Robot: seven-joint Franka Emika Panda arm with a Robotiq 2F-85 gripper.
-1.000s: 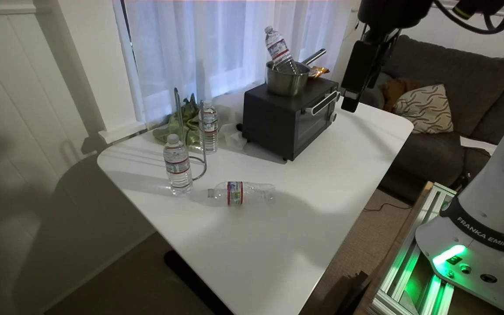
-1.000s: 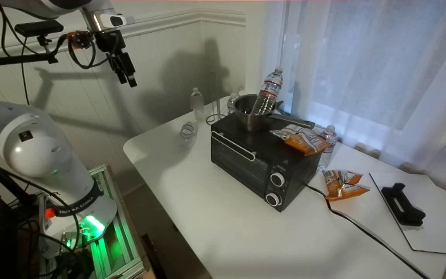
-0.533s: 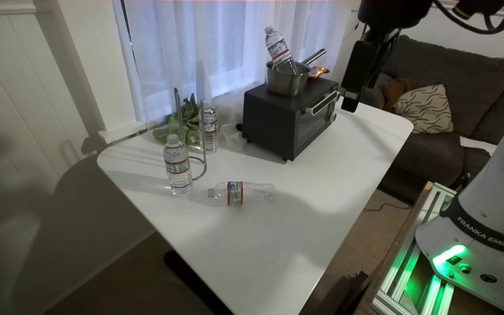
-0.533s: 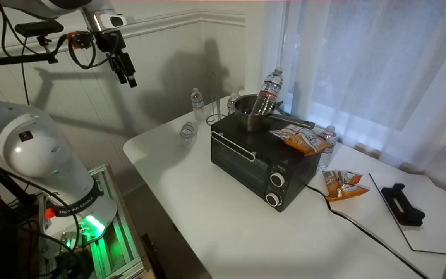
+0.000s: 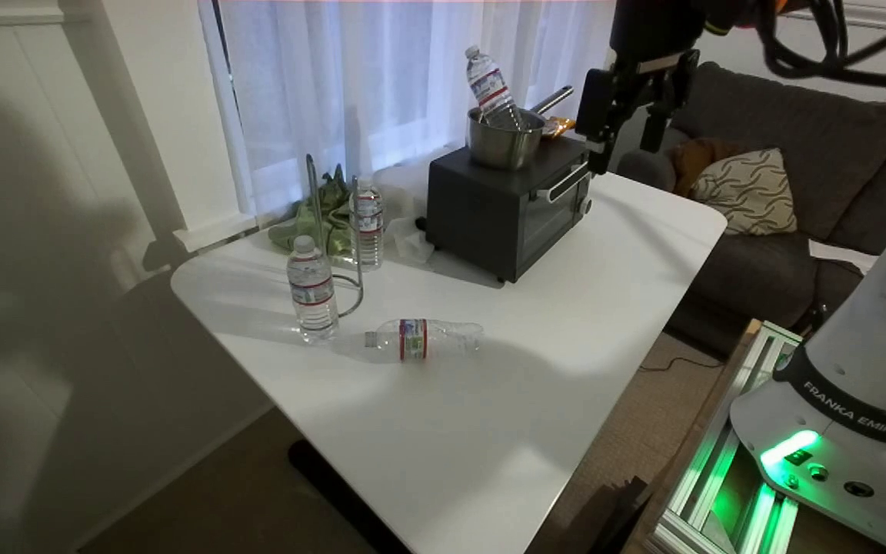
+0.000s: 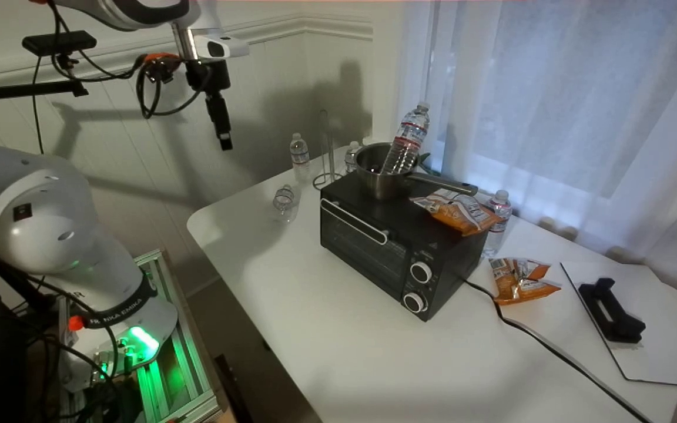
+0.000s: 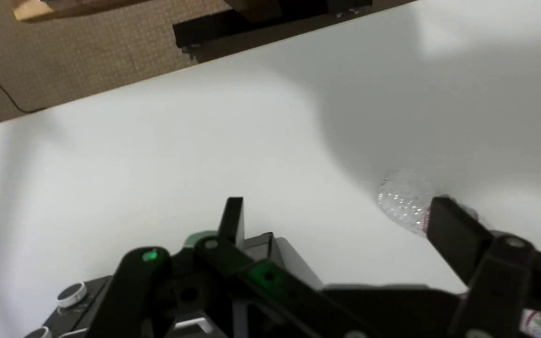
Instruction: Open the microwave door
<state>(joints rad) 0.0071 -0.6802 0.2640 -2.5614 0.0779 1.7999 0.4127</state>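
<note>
The microwave [image 5: 474, 208] is a black boxy oven on the white table, seen in both exterior views [image 6: 453, 273]. Its door [image 6: 362, 244] is shut, with a dark glass window and a pale bar handle [image 6: 353, 220] along the top edge. My gripper [image 5: 626, 148] is open and empty, pointing down. In an exterior view my gripper [image 6: 225, 144] hangs above and in front of the door, apart from it. In the wrist view the fingers [image 7: 338, 206] are wide apart over the table; the oven [image 7: 96, 291] shows at the bottom left, mostly hidden behind the gripper.
A metal pot [image 6: 374, 182] holding a tilted bottle [image 6: 406, 141] and an orange snack bag [image 6: 462, 214] rest on the oven. A bottle [image 5: 428, 338] lies on the table near a standing bottle [image 5: 312, 292] and a wire stand [image 5: 358, 246]. A cable [image 6: 544, 346] runs from the oven.
My gripper has moved toward the oven's front, a little lower in an exterior view, and has turned about its axis so both fingers show apart. The oven and its door have not moved.
</note>
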